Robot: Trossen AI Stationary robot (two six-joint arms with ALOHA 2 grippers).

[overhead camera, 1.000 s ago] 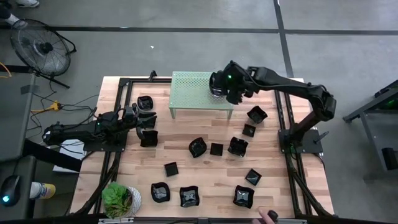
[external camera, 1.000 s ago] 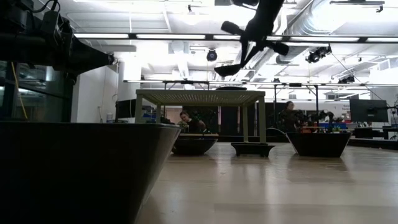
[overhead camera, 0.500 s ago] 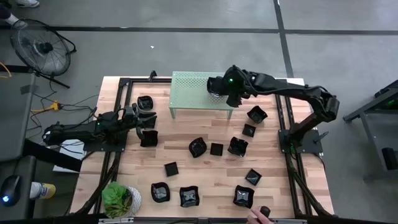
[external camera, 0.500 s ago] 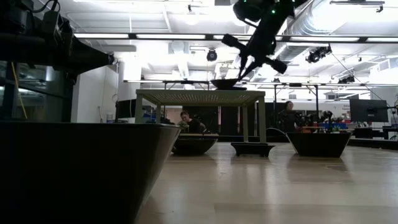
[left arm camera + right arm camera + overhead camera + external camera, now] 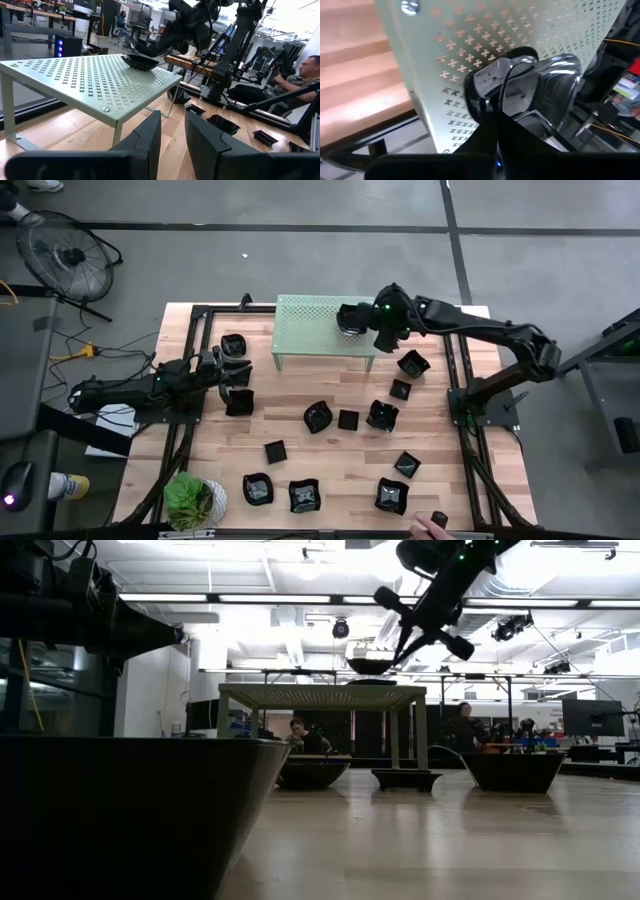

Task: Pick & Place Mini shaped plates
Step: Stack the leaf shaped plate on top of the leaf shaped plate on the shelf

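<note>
My right gripper [image 5: 362,320] is shut on a small glossy black plate [image 5: 348,318] over the right part of the pale green perforated shelf [image 5: 310,320]. In the low view the plate [image 5: 370,665] hangs just above the shelf top [image 5: 320,692]. Several more black mini plates rest on their bases on the wooden table, among them one [image 5: 317,417] at the middle and one [image 5: 412,364] at the right. My left gripper [image 5: 172,135] waits open at the table's left, level, with nothing between its fingers. My right gripper pinches the plate's rim [image 5: 501,100] between its two fingers [image 5: 487,131], on the side toward the table's right edge. The fingers slant down from the right. The plate [image 5: 141,61] sits about level, bowl up, close over the shelf.
Three plates [image 5: 232,345] [image 5: 238,400] lie close to my left gripper. A potted green plant [image 5: 195,500] stands at the near left corner. A person's hand [image 5: 432,526] shows at the near edge. A black frame [image 5: 460,380] runs along the table's sides.
My right gripper has come down toward the shelf top with the plate and has tipped, its wrist shifting toward the table's right edge. The plate, tilted and higher a second ago, now hangs level just over the shelf.
</note>
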